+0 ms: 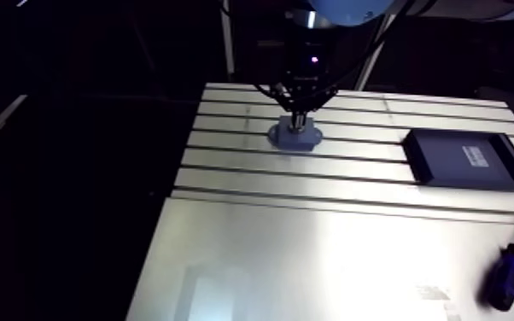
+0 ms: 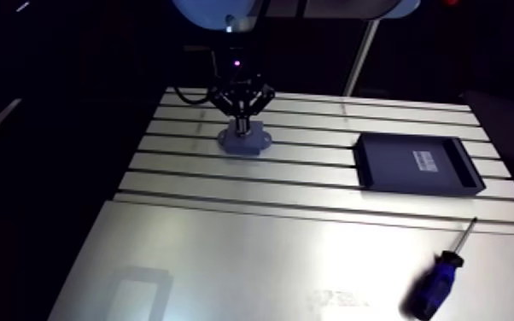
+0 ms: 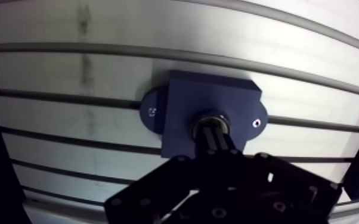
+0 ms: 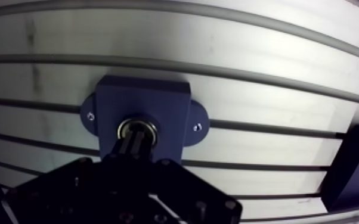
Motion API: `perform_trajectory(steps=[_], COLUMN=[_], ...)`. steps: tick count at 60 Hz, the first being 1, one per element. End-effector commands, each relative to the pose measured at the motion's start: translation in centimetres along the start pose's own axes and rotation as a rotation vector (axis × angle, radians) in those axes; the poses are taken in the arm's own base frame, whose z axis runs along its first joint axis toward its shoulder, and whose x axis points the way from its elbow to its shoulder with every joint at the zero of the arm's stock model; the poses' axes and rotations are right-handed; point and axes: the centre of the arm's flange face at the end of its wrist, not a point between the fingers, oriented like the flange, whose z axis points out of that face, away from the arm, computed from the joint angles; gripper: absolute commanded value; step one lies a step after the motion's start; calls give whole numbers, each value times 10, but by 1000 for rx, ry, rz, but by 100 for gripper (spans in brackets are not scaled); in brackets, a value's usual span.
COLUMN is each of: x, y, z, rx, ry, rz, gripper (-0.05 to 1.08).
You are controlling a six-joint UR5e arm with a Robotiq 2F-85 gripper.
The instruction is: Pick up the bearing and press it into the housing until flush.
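Nearest to us in the wrist view was the gripper (image 3: 213, 133), its two fingers pressed together, their tips down on the bearing (image 4: 135, 123). The bearing sat in the bore at the middle of the housing (image 3: 200, 98), with its metal ring showing around the tips. We could not tell whether it was flush.

We judged the main risk to be a crooked press. The closed tips made a narrow contact and looked to sit a little to one side of the ring. A push there could tilt the bearing in the bore and jam it. The tips could also slip off the ring into the bearing's centre hole, and the press would then stop short of flush. We could not see whether the housing's two ears were bolted down. If they were not, a sideways load could slide it along the table (image 1: 312, 256).

Under the housing the table was aluminium with long parallel slots, and the housing lay across one of them. Farther from the housing, towards the arm camera, the table was a smooth, glaring plate. A black tray (image 1: 468, 159) lay well apart from the housing on one side. A screwdriver (image 1: 508, 273) lay farther from it again, on the smooth plate. Around the housing we saw bare metal, so the arm had room.
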Motion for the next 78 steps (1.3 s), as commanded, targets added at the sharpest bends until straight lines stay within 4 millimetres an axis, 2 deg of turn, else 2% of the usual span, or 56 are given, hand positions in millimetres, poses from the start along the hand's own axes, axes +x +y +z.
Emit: perform_trajectory(steps=[1, 78], x=[1, -2], y=[0, 1], z=[-1, 3], rx=[-1, -1], ry=[13, 14], rz=[-1, 1], gripper=[105, 105])
